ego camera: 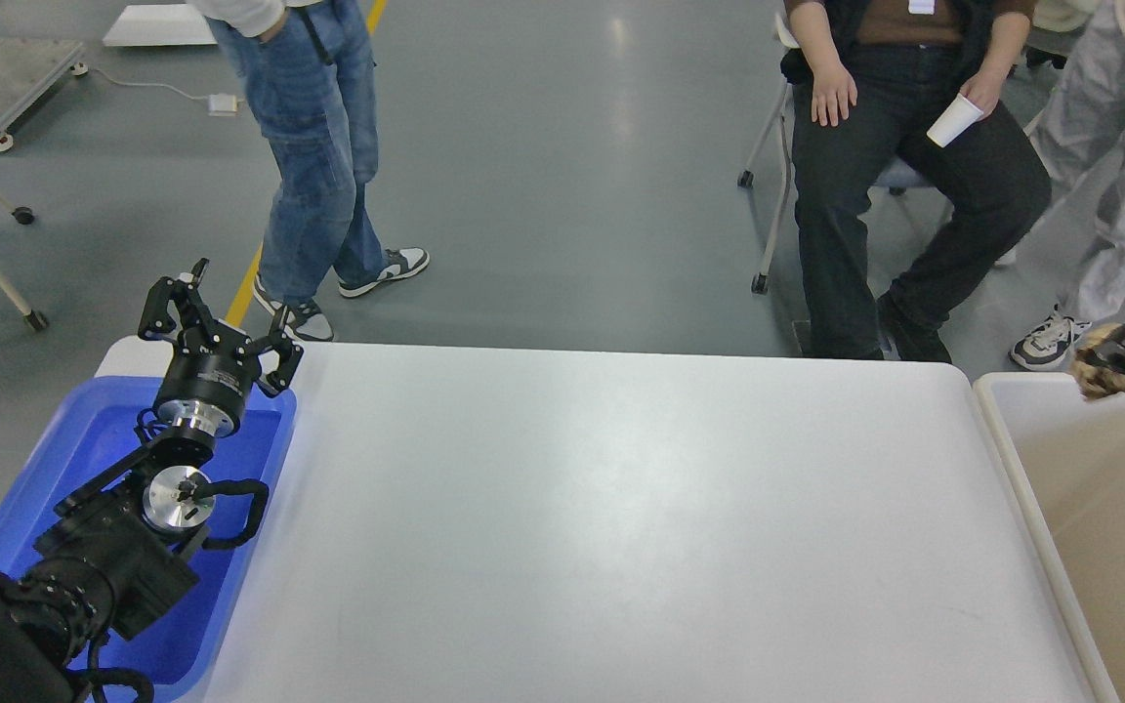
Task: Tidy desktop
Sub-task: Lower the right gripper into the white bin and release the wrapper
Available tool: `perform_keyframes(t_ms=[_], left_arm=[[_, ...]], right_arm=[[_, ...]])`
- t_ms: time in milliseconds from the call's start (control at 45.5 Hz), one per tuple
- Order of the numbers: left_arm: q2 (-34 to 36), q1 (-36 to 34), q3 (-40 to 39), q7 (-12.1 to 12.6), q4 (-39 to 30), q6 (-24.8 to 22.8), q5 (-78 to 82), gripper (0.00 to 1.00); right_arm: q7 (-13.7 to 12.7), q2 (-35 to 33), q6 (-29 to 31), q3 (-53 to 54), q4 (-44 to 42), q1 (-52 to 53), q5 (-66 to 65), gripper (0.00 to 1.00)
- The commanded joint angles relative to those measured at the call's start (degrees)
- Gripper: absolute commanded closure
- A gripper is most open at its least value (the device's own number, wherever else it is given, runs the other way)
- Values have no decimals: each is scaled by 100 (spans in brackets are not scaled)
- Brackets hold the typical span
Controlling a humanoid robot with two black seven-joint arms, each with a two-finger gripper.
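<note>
The white desktop (621,527) fills the middle of the head view and nothing lies on it. My left gripper (219,322) is open and empty, fingers spread wide, above the far end of the blue tray (84,449). My right gripper (1124,363) comes in at the right edge, above the far corner of the beige-white bin (1109,508). It holds a brown crumpled thing (1100,371) at its tip; most of that arm is out of view.
A person in jeans (313,166) stands beyond the table's far left corner. A seated person in black (904,176) holds a white cup (953,120) behind the far right edge. Another person's legs (1109,195) are at the far right.
</note>
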Motion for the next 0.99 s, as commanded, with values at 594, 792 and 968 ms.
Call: perform_keyframes(t_ms=[594, 792, 968], left_arm=[[0, 0, 0, 0, 0, 0, 0, 0], [0, 0, 0, 0, 0, 0, 0, 0], [0, 0, 0, 0, 0, 0, 0, 0]], right_arm=[[-579, 3490, -1045, 1237, -5790, -2562, 2686, 100], [-632, 3437, -957, 1475, -5869, -2984, 2713, 100], [-580, 3437, -957, 1906, -5869, -3300, 2695, 100]])
